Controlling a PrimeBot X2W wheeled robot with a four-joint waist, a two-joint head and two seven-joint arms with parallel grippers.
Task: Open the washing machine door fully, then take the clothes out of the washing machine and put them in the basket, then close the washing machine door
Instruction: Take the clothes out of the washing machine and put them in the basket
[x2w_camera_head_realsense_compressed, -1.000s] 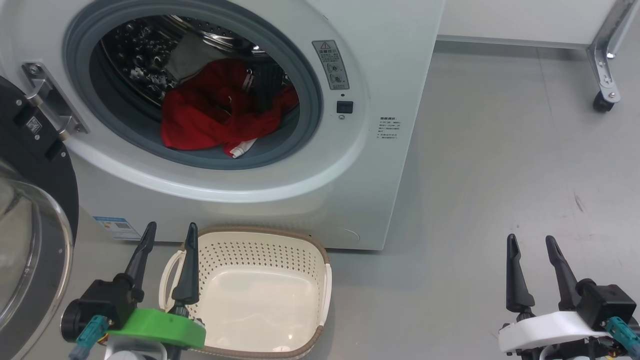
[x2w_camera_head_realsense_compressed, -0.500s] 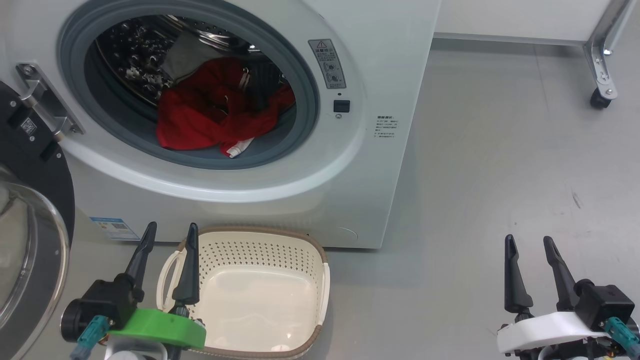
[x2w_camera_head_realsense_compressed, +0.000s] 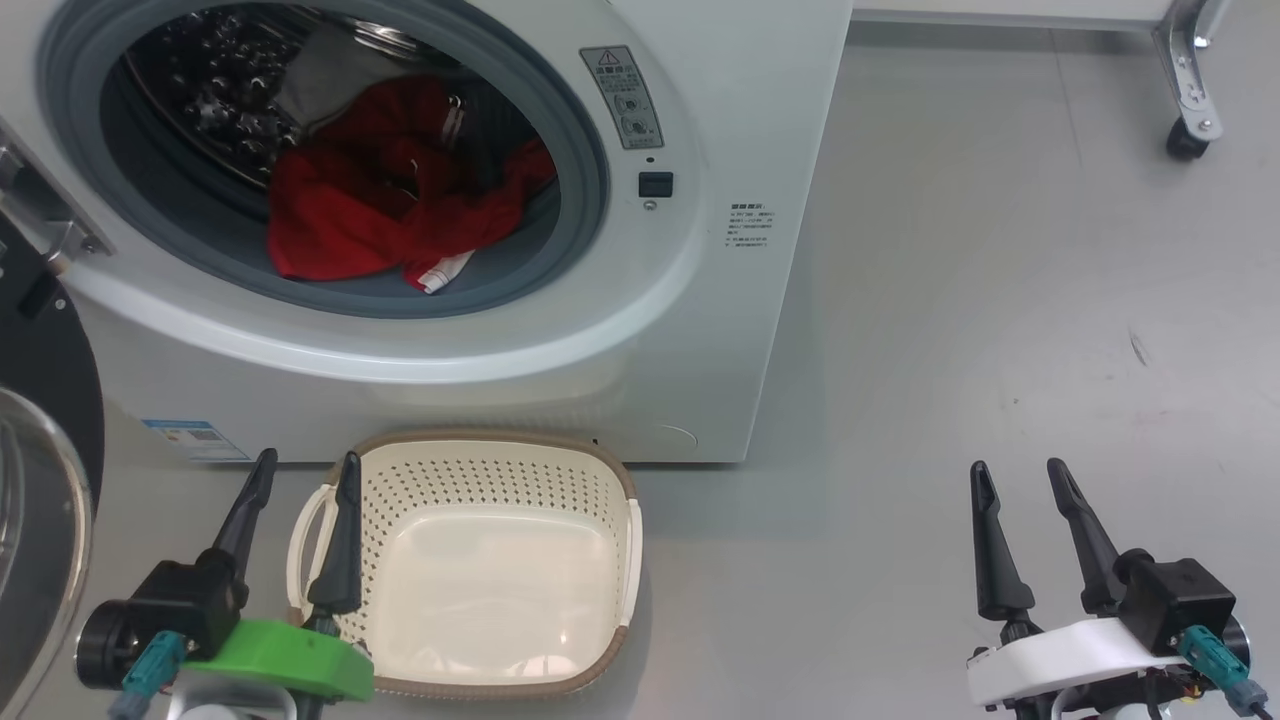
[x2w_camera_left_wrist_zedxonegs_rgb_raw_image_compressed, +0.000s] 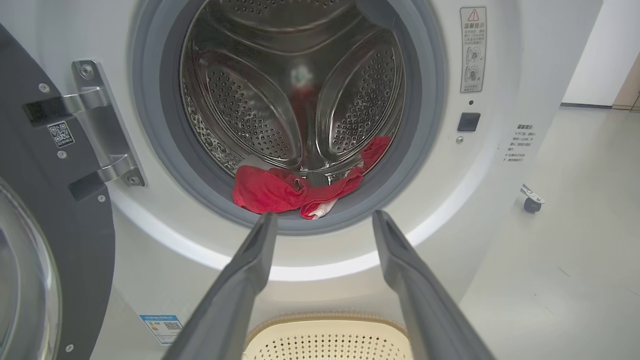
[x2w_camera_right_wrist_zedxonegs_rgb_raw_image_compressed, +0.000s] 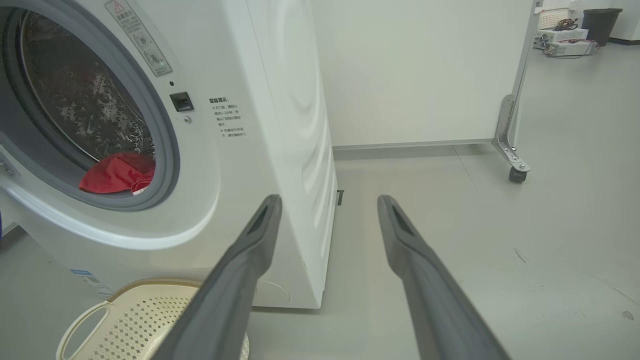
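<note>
Door: the washing machine door (x2w_camera_head_realsense_compressed: 45, 370) stands swung open at the left of the washing machine (x2w_camera_head_realsense_compressed: 700, 330). Its black rim and clear glass bowl face outward, and it hangs on a metal hinge (x2w_camera_left_wrist_zedxonegs_rgb_raw_image_compressed: 105, 125).
Machine: white, standing on the grey floor (x2w_camera_head_realsense_compressed: 1000, 300). Its round opening is uncovered and ringed by a grey rubber seal (x2w_camera_head_realsense_compressed: 592, 200).
Clothes: the red clothes (x2w_camera_head_realsense_compressed: 370, 210) lie in a heap at the bottom front of the dimpled steel drum (x2w_camera_left_wrist_zedxonegs_rgb_raw_image_compressed: 360, 100). A white-trimmed edge hangs down onto the seal.
Basket: the cream basket (x2w_camera_head_realsense_compressed: 480, 440) sits on the floor just in front of the machine, below the opening and apart from the clothes.
Left hand: the left hand (x2w_camera_head_realsense_compressed: 308, 458) is spread wide with nothing between its fingers, which point up toward the machine. In the head view its inner finger crosses the basket's left handle. In its own wrist view the fingertips frame the lower seal and the red heap.
Right hand: the right hand (x2w_camera_head_realsense_compressed: 1017, 467) is also spread wide and holds nothing. It is over the floor, well to the right of the basket and the machine.
Sticker: a small blue sticker (x2w_camera_head_realsense_compressed: 185, 438) sits low on the machine's front, left of the basket.
</note>
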